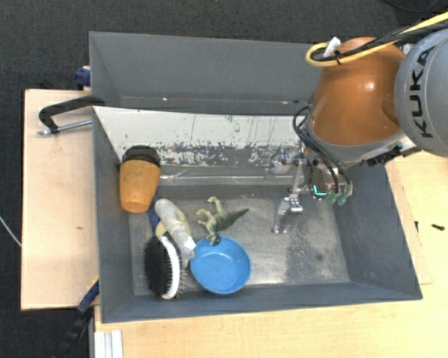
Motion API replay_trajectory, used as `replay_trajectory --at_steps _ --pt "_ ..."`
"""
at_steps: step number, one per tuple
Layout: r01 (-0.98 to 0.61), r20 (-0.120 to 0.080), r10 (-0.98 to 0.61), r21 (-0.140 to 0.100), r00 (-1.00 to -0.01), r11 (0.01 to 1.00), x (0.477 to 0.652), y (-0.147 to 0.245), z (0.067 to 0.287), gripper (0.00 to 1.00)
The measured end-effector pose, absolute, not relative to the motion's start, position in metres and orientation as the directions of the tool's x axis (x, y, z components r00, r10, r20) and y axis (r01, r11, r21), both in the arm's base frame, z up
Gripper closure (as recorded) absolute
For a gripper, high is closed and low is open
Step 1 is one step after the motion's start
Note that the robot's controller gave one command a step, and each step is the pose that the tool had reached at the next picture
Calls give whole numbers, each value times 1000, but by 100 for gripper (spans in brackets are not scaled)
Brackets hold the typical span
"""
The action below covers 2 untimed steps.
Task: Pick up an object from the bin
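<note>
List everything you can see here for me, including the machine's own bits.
Cup: one, orange-tan with black end, back left of bin floor.
Bottle: one, white, lying between cup and bowl.
Toy dinosaur: one, green, mid-floor, behind the bowl.
Bowl: one, blue, front, left of centre.
Brush: one, black with white rim, front left, beside bowl.
Bin: one, grey metal, holding all these.
Gripper: one, metallic, over bare floor right of the dinosaur.
Wrist cover: one, orange, upper right.
Arm: one, grey, entering from the right.
</note>
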State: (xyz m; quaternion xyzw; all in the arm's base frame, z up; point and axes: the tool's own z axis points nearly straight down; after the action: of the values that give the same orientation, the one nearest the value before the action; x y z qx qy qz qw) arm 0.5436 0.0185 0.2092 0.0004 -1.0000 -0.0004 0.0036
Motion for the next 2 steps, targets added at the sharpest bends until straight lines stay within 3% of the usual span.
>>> replay_trajectory --at_steps 1,2 --pt "-72 -6 -72 2 -997 997 603 41 72 0" --pt "-71 -12 -71 2 -997 997 604 41 76 100"
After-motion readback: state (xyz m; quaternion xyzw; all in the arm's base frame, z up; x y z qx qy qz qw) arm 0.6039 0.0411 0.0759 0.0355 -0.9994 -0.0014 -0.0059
